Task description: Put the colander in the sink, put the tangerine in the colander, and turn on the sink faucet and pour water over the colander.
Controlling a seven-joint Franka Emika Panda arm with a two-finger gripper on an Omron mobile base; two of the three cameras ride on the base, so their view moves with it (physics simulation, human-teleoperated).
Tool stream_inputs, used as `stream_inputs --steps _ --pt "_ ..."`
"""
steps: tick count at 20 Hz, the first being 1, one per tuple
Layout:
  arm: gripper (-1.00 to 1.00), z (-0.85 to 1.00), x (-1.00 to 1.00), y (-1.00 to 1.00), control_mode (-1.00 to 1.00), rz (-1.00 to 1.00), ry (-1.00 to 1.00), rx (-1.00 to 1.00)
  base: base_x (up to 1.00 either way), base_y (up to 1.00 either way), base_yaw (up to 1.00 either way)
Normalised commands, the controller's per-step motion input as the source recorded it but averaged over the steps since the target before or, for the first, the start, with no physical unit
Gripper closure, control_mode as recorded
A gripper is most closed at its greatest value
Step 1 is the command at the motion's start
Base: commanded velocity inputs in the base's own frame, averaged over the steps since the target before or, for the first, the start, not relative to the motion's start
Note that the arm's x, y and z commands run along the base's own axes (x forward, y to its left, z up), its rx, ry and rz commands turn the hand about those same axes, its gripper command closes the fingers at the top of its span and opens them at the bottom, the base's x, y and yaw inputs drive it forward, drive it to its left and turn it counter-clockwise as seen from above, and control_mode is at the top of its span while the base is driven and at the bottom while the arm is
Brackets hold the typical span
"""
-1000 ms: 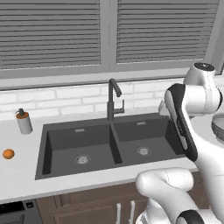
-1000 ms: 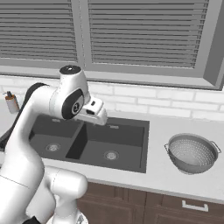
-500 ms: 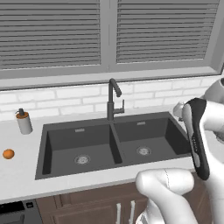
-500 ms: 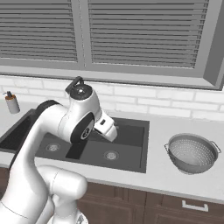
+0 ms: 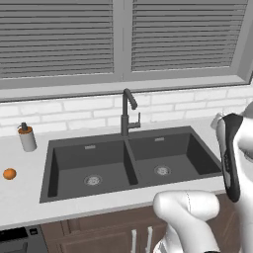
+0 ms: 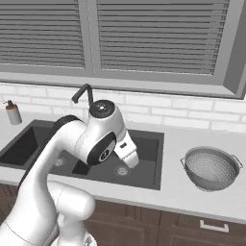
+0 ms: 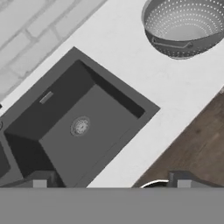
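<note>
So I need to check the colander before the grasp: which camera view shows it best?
The right base view: the colander sits whole on the counter right of the sink, both handles and perforated bowl visible. The hand view shows it closer, cropped by the frame's top edge.

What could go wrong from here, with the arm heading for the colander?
1. The colander sits near the counter's front edge, so a clumsy approach by the open gripper might push it off.
2. Its thin rim and small handles offer little to pinch; it may tip or slip on the carry to the sink.
3. The tangerine lies far off on the sink's other side, and the faucet stands near that long swing.
</note>
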Motion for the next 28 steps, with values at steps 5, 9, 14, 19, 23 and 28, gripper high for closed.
stream_inputs --steps 5,9,14,19,23,28 --pt "-1.0 0.0 0.0 -0.59 -1.0 -0.14 0.08 0.03 0.0 0.0 0.0" --pt "-1.0 0.0 0.0 -0.58 -1.0 -0.11 0.01 0.03 0.0 0.0 0.0" --pt "-1.0 -0.03 -0.03 -0.62 -1.0 -0.1 0.0 0.01 0.0 0.0 0.0" --pt "-1.0 -0.13 0.0 -0.67 -1.0 -0.07 0.0 0.0 0.0 0.0 0.0" --pt "-1.0 -0.03 0.0 -0.47 -1.0 -0.01 0.0 0.0 0.0 0.0 0.0" --pt "-1.0 -0.16 0.0 -0.42 -1.0 -0.02 0.0 0.0 0.0 0.0 0.0"
